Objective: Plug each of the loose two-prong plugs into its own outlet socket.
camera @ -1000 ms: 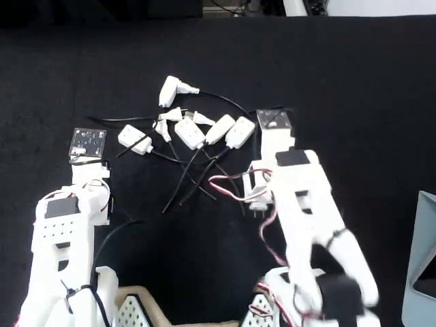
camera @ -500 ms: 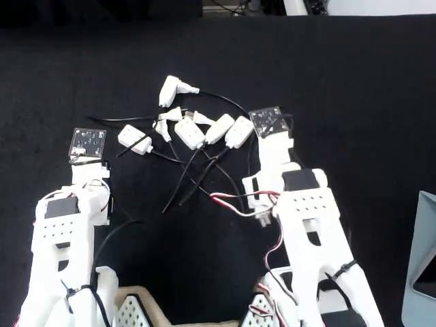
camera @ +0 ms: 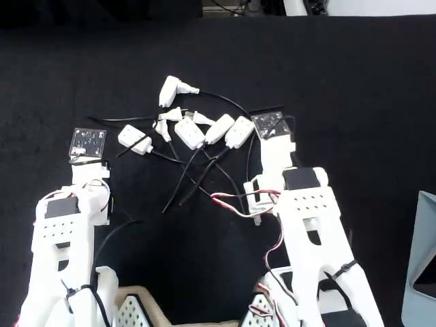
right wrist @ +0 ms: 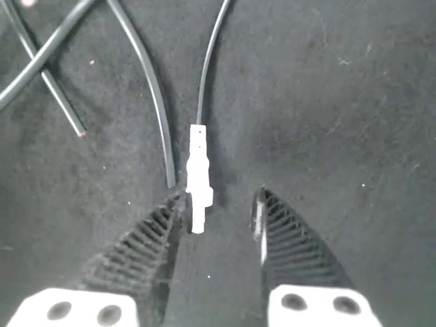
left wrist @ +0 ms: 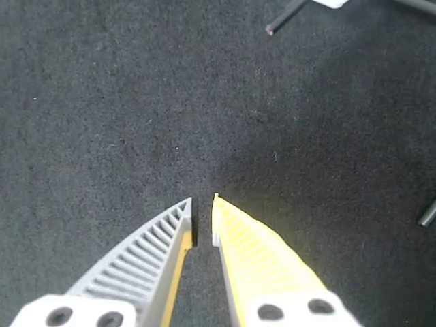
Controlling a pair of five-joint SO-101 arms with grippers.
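**A:** The left gripper [left wrist: 203, 204] is hanging over bare black cloth [left wrist: 102, 102]. Its grey and yellow fingers are pressed nearly together, with just a slit between the tips and nothing in it.

**B:** What's lying near it?

**A:** A black cable end [left wrist: 272, 28] is poking in well beyond the tips, and a second cable [left wrist: 428, 212] is cutting across off to one side. Neither one is touching the fingers.

**B:** Over to the right gripper [right wrist: 219, 203], then.

**A:** That one is sitting partly open. A small white connector [right wrist: 197, 184] on a thin black wire [right wrist: 211, 61] is lying between the fingers, hard up against the inner edge of one. I can't tell whether it's touching.

**B:** Is anything crowding it?

**A:** A thick black cable [right wrist: 146, 88] is curving down right beside the connector and ending at that same fingertip. Two more cables are crossing farther out, and one is showing a cut end [right wrist: 78, 129].

**B:** And from above?

**A:** The cluster of white plugs [camera: 204, 129] is lying mid-table, with the right arm [camera: 310, 218] reaching up just beside its nearest piece. An angled white plug [camera: 170, 90] is lying beyond the cluster. A lone white plug [camera: 134, 139] is lying on the cluster's other side, near the left arm [camera: 65, 231]. A tangle of black cables [camera: 194, 177] is fanning out between the two arms. A grey-blue bin [camera: 422, 266] is standing at the table's edge, well apart.
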